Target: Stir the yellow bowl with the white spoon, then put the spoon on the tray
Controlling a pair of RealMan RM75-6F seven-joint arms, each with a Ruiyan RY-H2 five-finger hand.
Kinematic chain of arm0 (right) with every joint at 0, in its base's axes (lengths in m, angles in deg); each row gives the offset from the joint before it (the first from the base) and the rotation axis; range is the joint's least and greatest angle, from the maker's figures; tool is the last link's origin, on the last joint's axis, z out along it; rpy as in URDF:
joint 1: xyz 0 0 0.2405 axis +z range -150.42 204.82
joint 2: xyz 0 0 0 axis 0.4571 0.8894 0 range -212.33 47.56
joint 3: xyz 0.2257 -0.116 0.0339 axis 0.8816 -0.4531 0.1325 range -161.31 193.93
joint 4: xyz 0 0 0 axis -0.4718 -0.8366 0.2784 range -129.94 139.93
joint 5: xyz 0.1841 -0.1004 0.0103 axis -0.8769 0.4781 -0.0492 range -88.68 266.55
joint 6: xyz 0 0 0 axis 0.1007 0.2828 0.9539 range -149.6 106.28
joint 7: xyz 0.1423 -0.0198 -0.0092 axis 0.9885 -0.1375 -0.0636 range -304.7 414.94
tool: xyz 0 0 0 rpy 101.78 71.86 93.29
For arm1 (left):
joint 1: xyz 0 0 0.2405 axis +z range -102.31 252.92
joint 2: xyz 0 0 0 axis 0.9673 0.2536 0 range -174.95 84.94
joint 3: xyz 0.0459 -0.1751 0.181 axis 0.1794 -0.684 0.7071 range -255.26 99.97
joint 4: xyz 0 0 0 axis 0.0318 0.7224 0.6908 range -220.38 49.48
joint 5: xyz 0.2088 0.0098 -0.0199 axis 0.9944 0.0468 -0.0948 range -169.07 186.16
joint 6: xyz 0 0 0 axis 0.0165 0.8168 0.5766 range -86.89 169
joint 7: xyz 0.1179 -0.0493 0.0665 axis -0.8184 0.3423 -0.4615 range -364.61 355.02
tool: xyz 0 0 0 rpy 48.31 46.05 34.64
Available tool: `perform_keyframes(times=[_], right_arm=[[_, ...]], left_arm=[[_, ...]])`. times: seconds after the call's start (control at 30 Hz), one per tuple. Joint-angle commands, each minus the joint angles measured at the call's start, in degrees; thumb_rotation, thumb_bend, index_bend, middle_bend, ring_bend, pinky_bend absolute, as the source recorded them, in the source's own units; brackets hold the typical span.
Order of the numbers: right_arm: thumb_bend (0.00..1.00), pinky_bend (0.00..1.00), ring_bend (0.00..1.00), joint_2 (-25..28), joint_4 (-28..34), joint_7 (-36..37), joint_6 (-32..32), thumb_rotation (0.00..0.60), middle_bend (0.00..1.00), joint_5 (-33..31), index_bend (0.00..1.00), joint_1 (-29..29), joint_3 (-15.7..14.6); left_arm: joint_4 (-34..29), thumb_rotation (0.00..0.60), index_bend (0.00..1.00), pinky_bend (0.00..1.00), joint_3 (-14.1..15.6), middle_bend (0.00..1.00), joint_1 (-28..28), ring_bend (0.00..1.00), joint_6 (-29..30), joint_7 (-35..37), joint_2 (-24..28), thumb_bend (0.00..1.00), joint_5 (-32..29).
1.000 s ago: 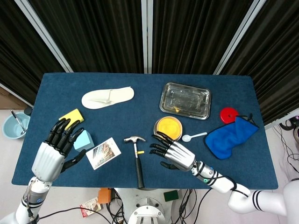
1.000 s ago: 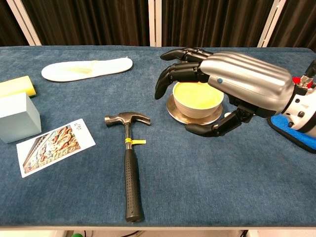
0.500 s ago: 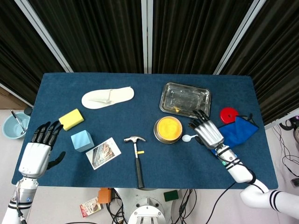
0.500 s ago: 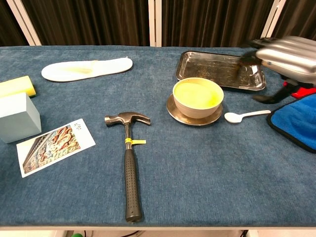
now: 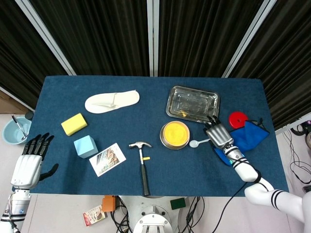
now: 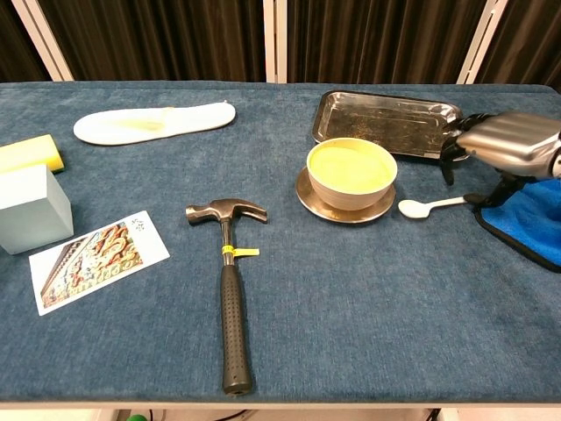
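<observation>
The yellow bowl (image 5: pixel 175 133) (image 6: pixel 351 170) stands on a metal saucer right of the table's middle. Just to its right, the white spoon (image 5: pixel 198 142) (image 6: pixel 429 206) lies flat on the blue cloth table, bowl end toward the saucer. The steel tray (image 5: pixel 193 104) (image 6: pixel 387 118) sits behind them. My right hand (image 5: pixel 217 134) (image 6: pixel 507 144) hovers over the spoon's handle end, fingers apart and holding nothing. My left hand (image 5: pixel 30 163) is open over the table's left front corner, seen only in the head view.
A hammer (image 6: pixel 227 285) lies in the front middle, with a photo card (image 6: pixel 95 259) to its left. A light-blue block (image 6: pixel 29 209), a yellow sponge (image 6: pixel 31 153) and a white insole (image 6: pixel 156 121) sit at the left. A blue cloth (image 6: pixel 529 216) and a red disc (image 5: pixel 238 119) lie at the right.
My right hand swung from in front of the bowl to the right and now hangs over the spoon's handle. My left hand drew back to the table's left corner.
</observation>
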State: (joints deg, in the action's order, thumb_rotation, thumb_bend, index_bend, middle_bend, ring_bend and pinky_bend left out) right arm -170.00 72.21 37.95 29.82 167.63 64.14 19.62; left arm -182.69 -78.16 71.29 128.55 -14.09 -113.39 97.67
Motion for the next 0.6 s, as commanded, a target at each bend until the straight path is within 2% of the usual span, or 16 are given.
perform_keyframes(times=[0.03,0.33,0.53,0.6], right_arm=[[0.38,0.1,0.04,-0.6,-0.7,2.4,0.3,0.6,0.26,1.7,0.47,0.1,-0.8],[0.39,0.1,0.04,-1.6,-1.3,3.3,0.4,0.6,0.26,3.5,0.48,0.5,-1.6],[0.47,0.1,0.04,-2.3,-2.2,3.2,1.1,0.6,0.3,4.0,0.62,0.6,-1.5],[0.48,0.1,0.04,-1.4,-1.5,3.1,2.2,0.6,0.3,4.3,0.63,0.3,-1.3]], left_arm=[[0.1,0.6,0.09,0.11,0.0,0.05,0.0,0.01,0.0,0.1,-0.1,0.21,0.0],[0.8,0.6,0.09,0.11,0.0,0.05,0.0,0.01,0.0,0.8,-0.5,0.21,0.3],[1.1,0.6,0.09,0.11,0.1,0.05,0.4,0.01,0.5,1.2,-0.4,0.21,0.3],[1.2,0.6,0.09,0.11,0.1,0.05,0.5,0.01,0.7,1.3,-0.4,0.21,0.4]])
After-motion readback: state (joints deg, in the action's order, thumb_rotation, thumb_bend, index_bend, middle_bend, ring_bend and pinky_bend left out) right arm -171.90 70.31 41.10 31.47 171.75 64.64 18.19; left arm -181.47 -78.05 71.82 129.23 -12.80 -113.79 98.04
